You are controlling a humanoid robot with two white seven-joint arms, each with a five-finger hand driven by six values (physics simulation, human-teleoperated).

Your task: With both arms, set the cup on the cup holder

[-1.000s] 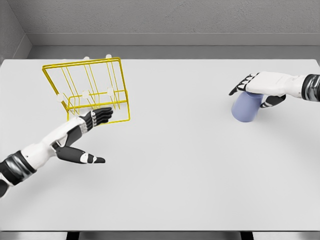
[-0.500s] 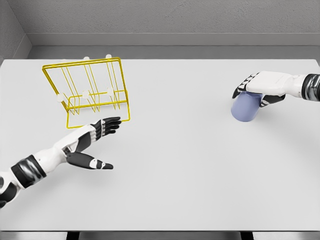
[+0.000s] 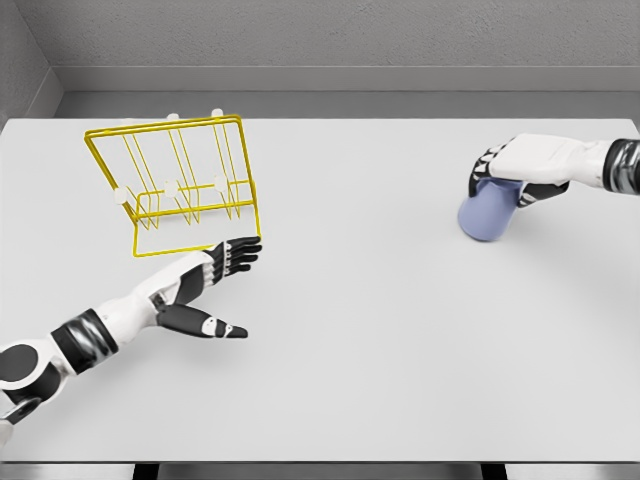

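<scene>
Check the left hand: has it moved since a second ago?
Yes. The left hand has shifted right and toward the table's near edge, from overlapping the yellow rack's front frame to just off its front right corner, fingers open.

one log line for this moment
right hand: shut on cup | left hand: open, by cup holder | cup not on holder

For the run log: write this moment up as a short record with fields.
table: white top, seen from the head view
rack: yellow wire frame, far left of the table
cup: pale blue, far right, tilted
right hand: shut on the cup from above
left hand: open, fingers spread, thumb out, just in front of the rack, not touching it
cup on rack: not yet
</scene>
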